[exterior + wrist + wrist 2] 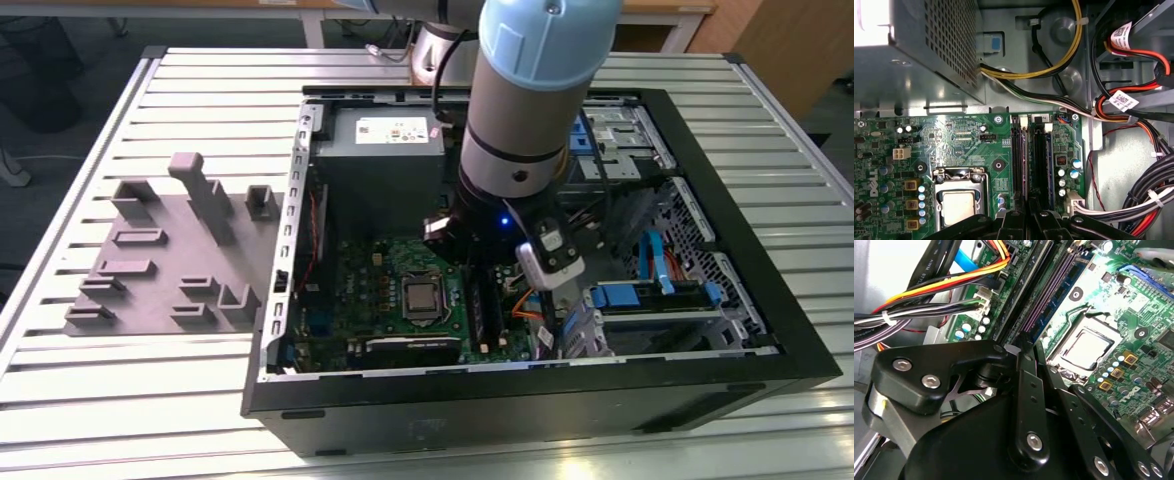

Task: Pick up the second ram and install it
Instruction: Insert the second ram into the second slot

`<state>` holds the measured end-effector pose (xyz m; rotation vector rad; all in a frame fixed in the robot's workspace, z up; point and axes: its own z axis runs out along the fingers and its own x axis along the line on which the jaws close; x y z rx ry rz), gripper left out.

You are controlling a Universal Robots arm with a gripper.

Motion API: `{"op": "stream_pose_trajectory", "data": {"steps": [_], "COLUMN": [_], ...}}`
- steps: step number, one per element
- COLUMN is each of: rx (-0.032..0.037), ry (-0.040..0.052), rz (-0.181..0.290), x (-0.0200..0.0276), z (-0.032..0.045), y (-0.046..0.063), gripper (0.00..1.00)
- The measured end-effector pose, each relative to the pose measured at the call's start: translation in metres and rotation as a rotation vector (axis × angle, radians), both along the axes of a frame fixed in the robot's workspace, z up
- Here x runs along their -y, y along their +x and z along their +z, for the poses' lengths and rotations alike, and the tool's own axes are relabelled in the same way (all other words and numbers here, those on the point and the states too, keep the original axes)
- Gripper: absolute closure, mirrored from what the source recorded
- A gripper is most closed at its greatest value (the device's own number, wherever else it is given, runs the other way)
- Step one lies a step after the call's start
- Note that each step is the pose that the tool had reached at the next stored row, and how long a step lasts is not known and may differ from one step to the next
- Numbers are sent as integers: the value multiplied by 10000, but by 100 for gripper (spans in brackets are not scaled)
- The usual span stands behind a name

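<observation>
— Where is the second ram?
— Standing on edge in the black memory slots [1026,160] of the green motherboard [966,145], directly beneath the gripper [1029,212]. In the first wrist view the second ram [1040,160] is a thin dark stick beside the purple-edged slot.
— And the gripper?
— Its black, bolted metal fingers [1026,405] sit close together over the stick's top edge; whether they are clamping it, I cannot tell.
— Around it?
— A shiny square processor socket [959,205], bundled cables [1144,200], and the ribbed metal table [134,400].

A slatted metal table [160,400] carries a computer case [534,400] and a grey fixture tray [160,270].
</observation>
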<state>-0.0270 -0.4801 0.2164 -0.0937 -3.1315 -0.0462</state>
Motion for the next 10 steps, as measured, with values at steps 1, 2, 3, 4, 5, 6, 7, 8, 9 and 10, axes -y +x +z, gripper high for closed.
{"op": "stream_pose_trajectory", "data": {"steps": [1, 2, 3, 4, 5, 6, 7, 8, 9, 10], "rx": [0, -3, -4, -5, -6, -7, -8, -9, -10, -11], "ry": [0, -3, -5, -8, -8, -7, -7, -8, -9, -10], "rz": [0, 0, 0, -1, 0, 0, 1, 5, 9, 12], "x": [-1, -1, -1, -2, -2, -2, -2, -2, -2, -2], "z": [2, 5, 8, 11, 12, 12, 12, 12, 13, 13], "y": [0, 0, 0, 0, 1, 2, 4, 9, 12, 14], "gripper": [86, 86, 86, 86, 86, 86, 86, 86, 86, 86]}}
